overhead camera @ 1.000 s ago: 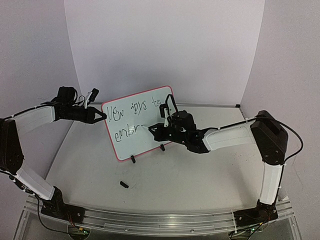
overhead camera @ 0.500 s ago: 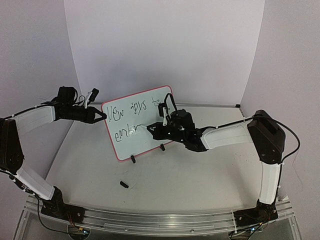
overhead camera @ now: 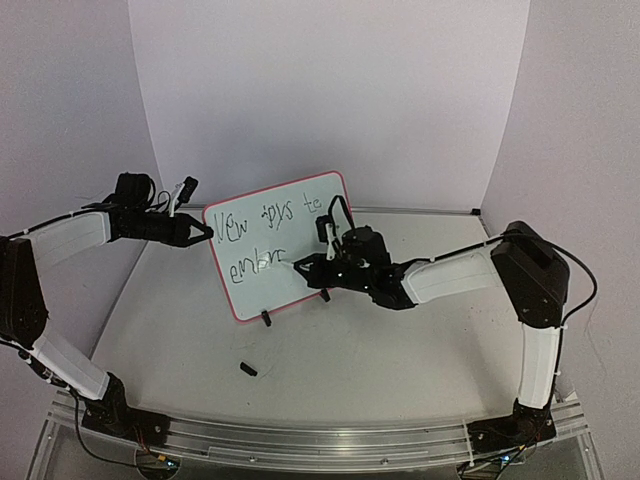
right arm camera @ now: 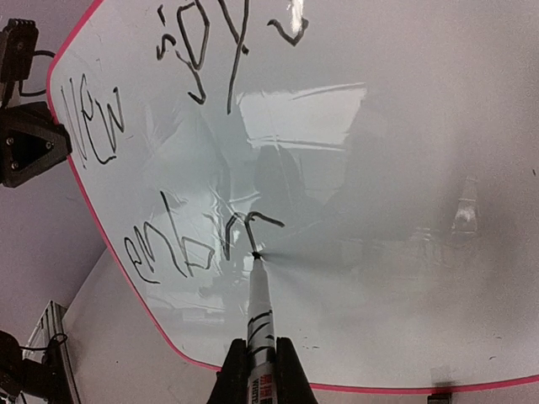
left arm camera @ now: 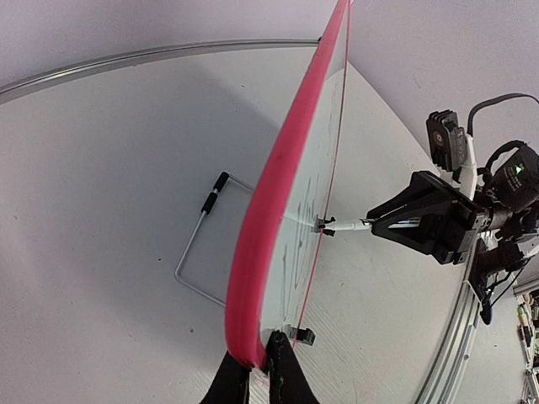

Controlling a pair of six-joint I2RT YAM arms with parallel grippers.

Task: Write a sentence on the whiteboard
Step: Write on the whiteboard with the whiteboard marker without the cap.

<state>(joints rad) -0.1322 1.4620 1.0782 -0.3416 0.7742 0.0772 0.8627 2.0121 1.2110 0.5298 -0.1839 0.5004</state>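
The whiteboard (overhead camera: 275,292) stands tilted on its black feet mid-table, pink-red rim around it. The sentence (overhead camera: 268,218) reads "New joys to" on top and "embr" (overhead camera: 256,264) below. My left gripper (overhead camera: 207,233) is shut on the board's left edge; in the left wrist view its fingers (left arm camera: 286,374) pinch the pink rim (left arm camera: 261,252). My right gripper (overhead camera: 318,263) is shut on a white marker (right arm camera: 259,311). The marker's tip touches the board at the end of the last stroke (right arm camera: 268,220). The marker (left arm camera: 349,225) also shows in the left wrist view, meeting the board.
A small black marker cap (overhead camera: 248,368) lies on the table in front of the board. A wire stand (left arm camera: 202,244) props the board from behind. White backdrop walls close in the back and sides. An aluminium rail (overhead camera: 320,435) runs along the near edge.
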